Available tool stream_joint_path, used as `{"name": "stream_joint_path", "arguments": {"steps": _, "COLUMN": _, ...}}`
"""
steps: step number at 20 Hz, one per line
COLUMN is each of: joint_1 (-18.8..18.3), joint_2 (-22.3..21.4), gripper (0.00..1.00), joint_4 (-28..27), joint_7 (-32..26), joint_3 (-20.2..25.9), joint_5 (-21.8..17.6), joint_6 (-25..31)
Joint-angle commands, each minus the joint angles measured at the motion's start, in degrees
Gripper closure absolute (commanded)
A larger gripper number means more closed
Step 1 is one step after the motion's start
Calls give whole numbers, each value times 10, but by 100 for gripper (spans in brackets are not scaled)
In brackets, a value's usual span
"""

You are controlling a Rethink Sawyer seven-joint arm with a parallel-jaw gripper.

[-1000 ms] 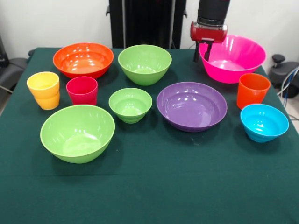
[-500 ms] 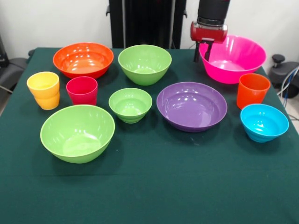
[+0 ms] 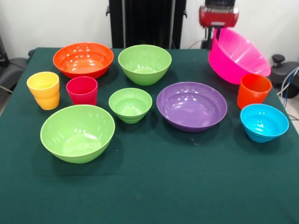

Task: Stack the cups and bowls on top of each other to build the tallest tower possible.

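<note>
The hot pink bowl (image 3: 237,55) is up off the cloth now, tilted steeply, its raised rim pinched by the gripper (image 3: 216,32) at the table's far right corner. A second ago it sat flat there with the fingers straddling that rim; since then the arm has risen and the bowl has swung with it, its low edge hanging just above the orange cup (image 3: 252,90). So I'd say the first lift is under way, and no tower exists yet. The purple bowl (image 3: 191,106), wide and shallow near the table's middle, looks the likely base. The sky blue bowl (image 3: 264,122) sits by the right edge, just in front of the orange cup. Everything else is untouched.
</note>
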Motion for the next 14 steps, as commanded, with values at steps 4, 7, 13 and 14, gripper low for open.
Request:
{"name": "stream_joint_path", "arguments": {"steps": 4, "joint_1": -45, "joint_2": -219, "gripper": 100, "joint_4": 67, "joint_7": 113, "joint_3": 121, "joint_5": 58, "joint_6": 196}}
{"name": "stream_joint_path", "arguments": {"steps": 7, "joint_1": -37, "joint_2": -243, "gripper": 100, "joint_4": 76, "joint_7": 111, "joint_3": 119, "joint_5": 72, "joint_6": 213}}
{"name": "stream_joint_path", "arguments": {"steps": 13, "joint_1": -27, "joint_2": -253, "gripper": 100, "joint_4": 89, "joint_7": 107, "joint_3": 117, "joint_5": 88, "joint_6": 206}}
{"name": "stream_joint_path", "arguments": {"steps": 14, "joint_1": -28, "joint_2": -253, "gripper": 100, "joint_4": 91, "joint_7": 105, "joint_3": 117, "joint_5": 90, "joint_6": 205}}
